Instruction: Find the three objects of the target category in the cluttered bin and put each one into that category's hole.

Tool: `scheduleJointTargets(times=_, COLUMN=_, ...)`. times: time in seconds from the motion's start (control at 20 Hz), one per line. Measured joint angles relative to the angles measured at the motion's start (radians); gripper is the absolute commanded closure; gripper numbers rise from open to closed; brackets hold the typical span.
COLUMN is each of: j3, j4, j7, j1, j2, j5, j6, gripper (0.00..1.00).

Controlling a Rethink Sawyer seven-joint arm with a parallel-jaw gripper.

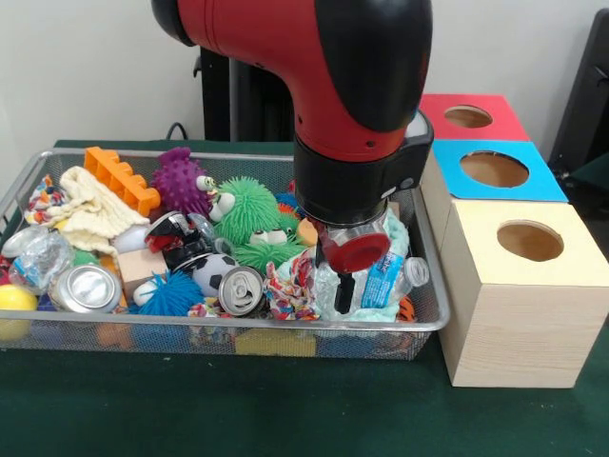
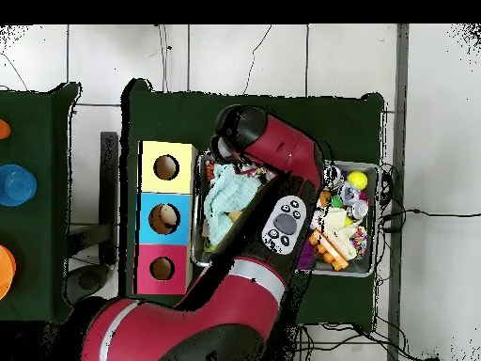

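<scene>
In the front view the bin holds 1 clear bottle with a blue label, its writing too small to read, lying at the right end, long axis roughly across, cap right. The gripper hangs directly over it; its finger state cannot be told. Farthest back, the red-topped box's hole.

You have two silver cans lying near the front mesh, a purple spiky toy beside an orange block, green fuzzy creatures, a soccer ball, a yellow ball.
</scene>
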Motion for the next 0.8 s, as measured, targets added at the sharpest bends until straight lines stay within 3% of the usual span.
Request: scheduleJointTargets(times=0.8, j3=0.022, j4=-0.009, j7=0.000, j1=-0.010, j2=0.000, j5=0.002, j6=0.000, gripper=0.00)
